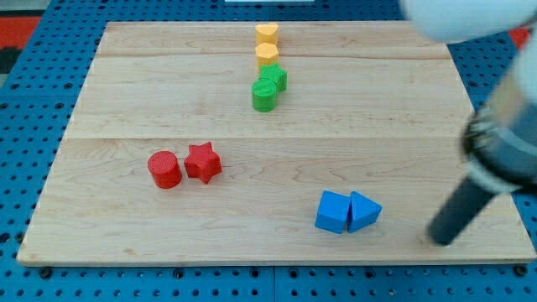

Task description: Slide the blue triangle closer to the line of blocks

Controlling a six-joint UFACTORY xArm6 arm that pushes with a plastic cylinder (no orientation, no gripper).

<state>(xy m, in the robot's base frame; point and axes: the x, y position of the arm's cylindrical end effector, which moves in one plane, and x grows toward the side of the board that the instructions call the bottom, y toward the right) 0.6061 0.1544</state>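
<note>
The blue triangle [364,210] lies near the view's bottom right, touching a blue cube [333,211] on its left. The line of blocks runs down from the view's top centre: a yellow block [267,34], a second yellow block [266,55], a green star-like block [273,78] and a green cylinder [263,96]. My rod comes in from the right, blurred, and my tip [440,238] rests on the board to the right of the blue triangle, a little lower, with a clear gap between them.
A red cylinder [164,169] and a red star [202,162] sit side by side at the left of the wooden board [126,92]. The board's right edge is close behind my rod. Blue pegboard surrounds the board.
</note>
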